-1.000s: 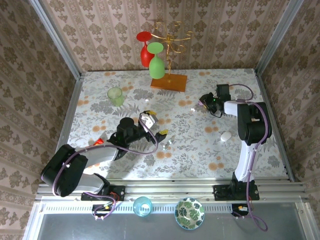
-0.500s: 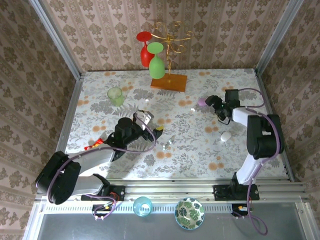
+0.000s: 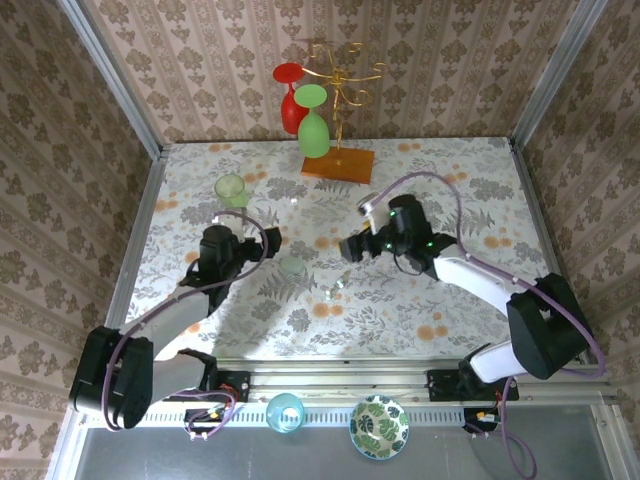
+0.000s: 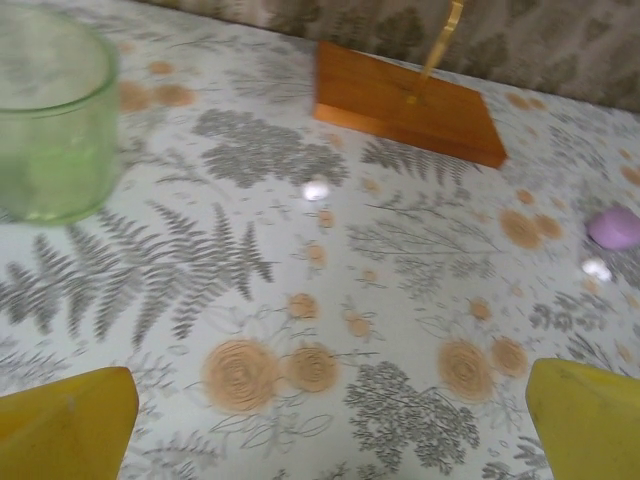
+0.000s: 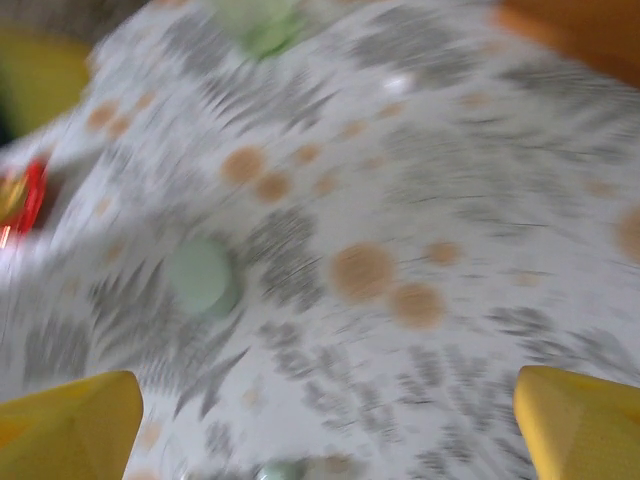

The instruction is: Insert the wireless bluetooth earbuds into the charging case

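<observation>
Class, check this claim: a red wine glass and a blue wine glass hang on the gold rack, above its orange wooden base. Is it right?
No. The second wine glass is green, not blue. It hangs beside the red wine glass on the gold rack, above the orange wooden base, as the top external view shows.

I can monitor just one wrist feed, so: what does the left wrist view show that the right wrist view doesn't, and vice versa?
Left wrist, not right wrist: a lilac case and the rack's gold stem. Right wrist, not left wrist: a pale green case and a red item at the left edge, too blurred to identify. Both: the green cup, the wooden base, the floral table, and probably the same small white speck, perhaps an earbud.
</observation>
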You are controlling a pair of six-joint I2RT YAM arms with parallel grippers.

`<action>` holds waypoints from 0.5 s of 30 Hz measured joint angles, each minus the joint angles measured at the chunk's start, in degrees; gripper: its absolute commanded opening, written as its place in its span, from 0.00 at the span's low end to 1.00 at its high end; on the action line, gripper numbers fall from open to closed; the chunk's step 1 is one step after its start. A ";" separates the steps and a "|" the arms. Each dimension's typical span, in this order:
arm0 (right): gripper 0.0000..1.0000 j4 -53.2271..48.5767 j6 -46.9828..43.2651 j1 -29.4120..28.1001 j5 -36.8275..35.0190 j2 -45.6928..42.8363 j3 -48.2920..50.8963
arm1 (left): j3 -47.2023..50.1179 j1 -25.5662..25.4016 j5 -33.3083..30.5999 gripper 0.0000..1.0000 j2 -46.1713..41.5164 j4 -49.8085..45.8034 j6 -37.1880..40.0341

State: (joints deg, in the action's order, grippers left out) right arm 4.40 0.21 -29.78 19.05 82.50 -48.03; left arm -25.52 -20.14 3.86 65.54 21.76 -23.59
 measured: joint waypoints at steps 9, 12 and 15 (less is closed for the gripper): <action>0.94 0.35 -17.18 -12.00 1.11 12.11 -4.37 | 0.79 5.31 -0.33 1.00 -4.90 -7.93 -5.38; 0.93 0.85 -18.71 -12.50 0.98 17.66 -7.32 | 1.55 5.86 0.09 1.00 -5.66 -8.87 -6.05; 0.90 1.90 -18.69 -12.72 0.66 22.84 -11.02 | 2.01 5.90 0.57 1.00 -5.73 -9.51 -6.40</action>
State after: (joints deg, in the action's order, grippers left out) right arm 6.31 -18.48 -42.50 19.70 105.34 -59.05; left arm -23.51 -14.24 4.43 59.81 12.25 -30.00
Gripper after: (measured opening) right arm 0.918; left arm 0.999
